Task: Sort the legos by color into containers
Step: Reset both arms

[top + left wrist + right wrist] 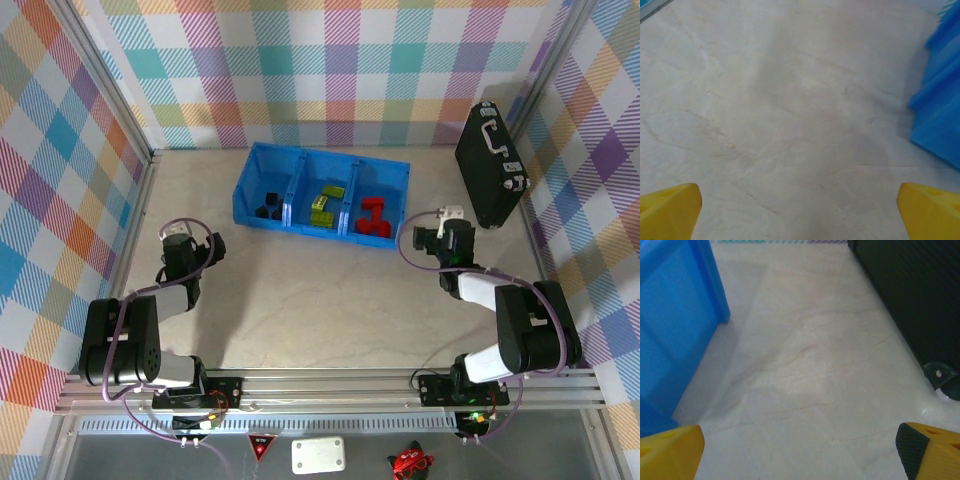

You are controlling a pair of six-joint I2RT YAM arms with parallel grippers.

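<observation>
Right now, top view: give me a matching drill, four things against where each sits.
Things:
1. black legos
2. green legos
3. red legos
4. case

Places:
A. middle compartment of the bin
B. outside the bin, to its right
C. left compartment
D. right compartment

Pairs: 1-C; 2-A; 3-D; 4-B
</observation>
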